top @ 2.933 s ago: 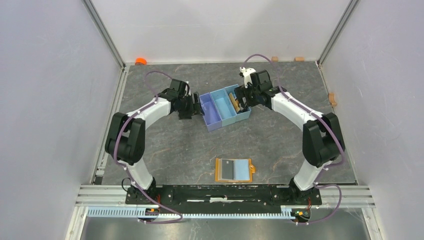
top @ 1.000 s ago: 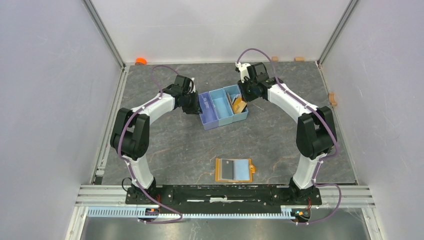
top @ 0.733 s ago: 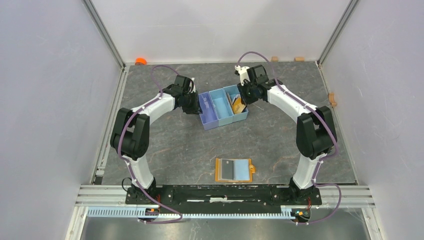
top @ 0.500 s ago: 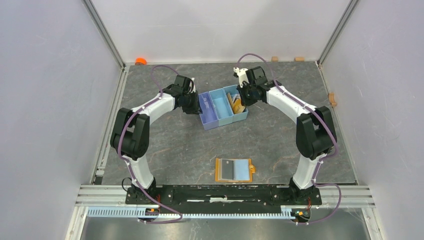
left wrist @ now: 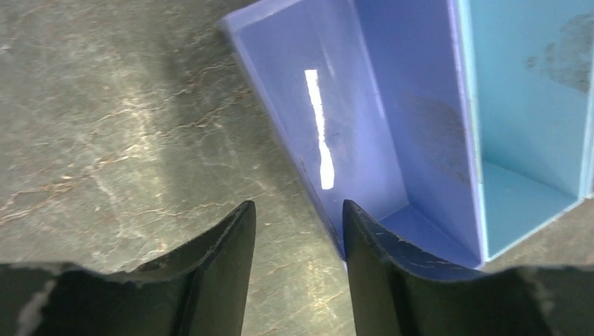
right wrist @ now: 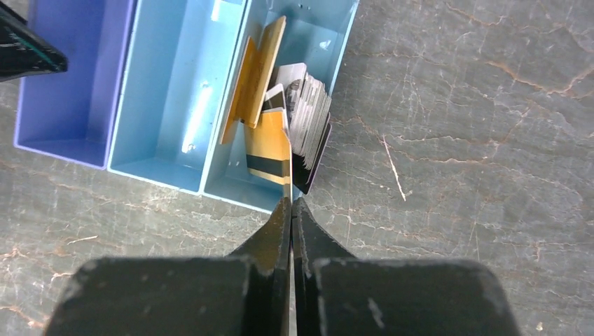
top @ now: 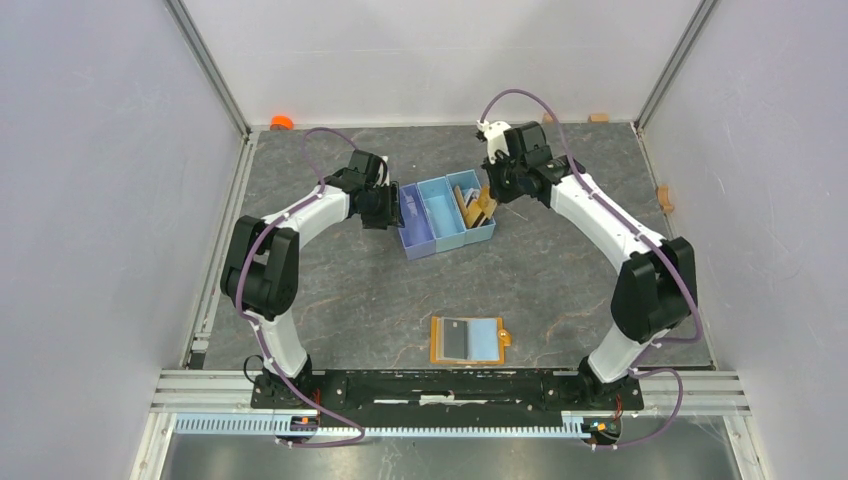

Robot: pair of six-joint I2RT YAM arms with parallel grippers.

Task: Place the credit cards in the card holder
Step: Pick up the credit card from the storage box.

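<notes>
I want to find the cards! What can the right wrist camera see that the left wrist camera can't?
Only the right wrist view shows the cards, stacked in the end compartment of the tray. It also shows the right tool shut on a gold card. Only the left wrist view shows the left tool with its two fingers apart by the tray's purple corner. Both views show the tray's purple and light-blue compartments, with no cards in them, and the grey table.
</notes>
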